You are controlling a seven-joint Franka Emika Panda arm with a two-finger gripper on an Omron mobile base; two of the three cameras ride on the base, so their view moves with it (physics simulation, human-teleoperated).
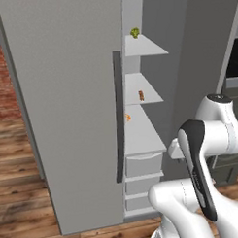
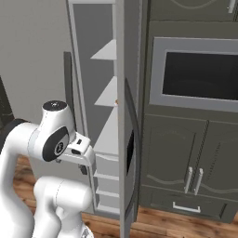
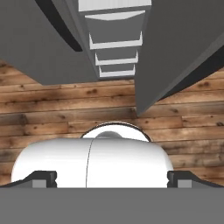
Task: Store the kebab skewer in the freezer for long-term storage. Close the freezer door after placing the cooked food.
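Kebab skewer (image 1: 141, 95) lies on the freezer's (image 1: 140, 115) middle white shelf, below the green lump (image 1: 135, 32). Freezer door (image 2: 128, 139) stands ajar, edge-on right of the shelves. Gripper (image 3: 112, 180) wide, empty, low before the drawers, pointing floorward; door lies to its right.

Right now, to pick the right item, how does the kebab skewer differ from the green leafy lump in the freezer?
The kebab skewer is orange-brown and looks longer than wide; the green leafy lump is green and rounded. The skewer lies on a lower white shelf; the lump sits on the shelf above it. Both are tiny and rest inside the open freezer.
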